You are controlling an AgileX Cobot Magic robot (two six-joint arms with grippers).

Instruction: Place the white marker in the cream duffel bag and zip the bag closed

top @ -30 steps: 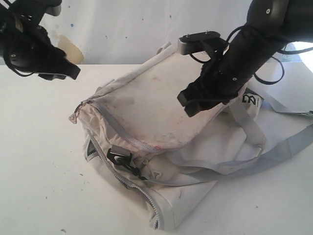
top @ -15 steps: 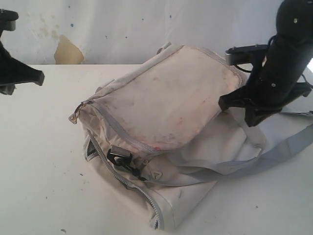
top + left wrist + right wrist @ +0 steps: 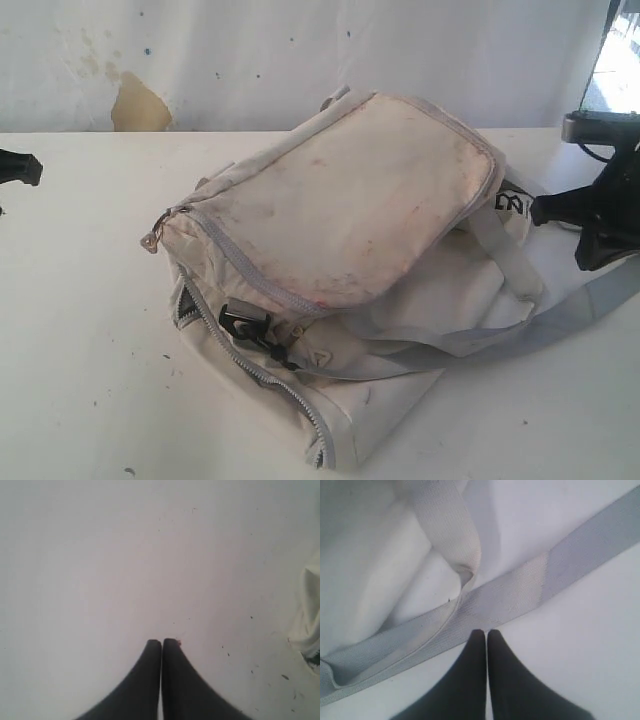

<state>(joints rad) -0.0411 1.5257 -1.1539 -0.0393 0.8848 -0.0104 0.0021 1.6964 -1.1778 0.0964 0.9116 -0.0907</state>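
Note:
The cream duffel bag (image 3: pixel 350 230) lies in the middle of the white table (image 3: pixel 80 330), its top zipper line (image 3: pixel 250 275) drawn shut along the flap; a black buckle (image 3: pixel 243 322) hangs at its front. The white marker is not in view. My left gripper (image 3: pixel 162 641) is shut and empty over bare table, only its tip (image 3: pixel 20 167) showing at the far left edge. My right gripper (image 3: pixel 486 631) is shut and empty beside the light grey strap (image 3: pixel 520 587), at the right edge (image 3: pixel 590 215) of the exterior view.
The grey strap (image 3: pixel 560 315) trails across the table to the right of the bag. A side zipper (image 3: pixel 290 395) runs down the bag's front corner. A pale wall (image 3: pixel 300 50) stands behind the table. Dark specks dot the tabletop (image 3: pixel 250 617).
Both arms have drawn away from the bag: the left one out toward the left edge, the right one down and off to the right edge. The bag has not moved.

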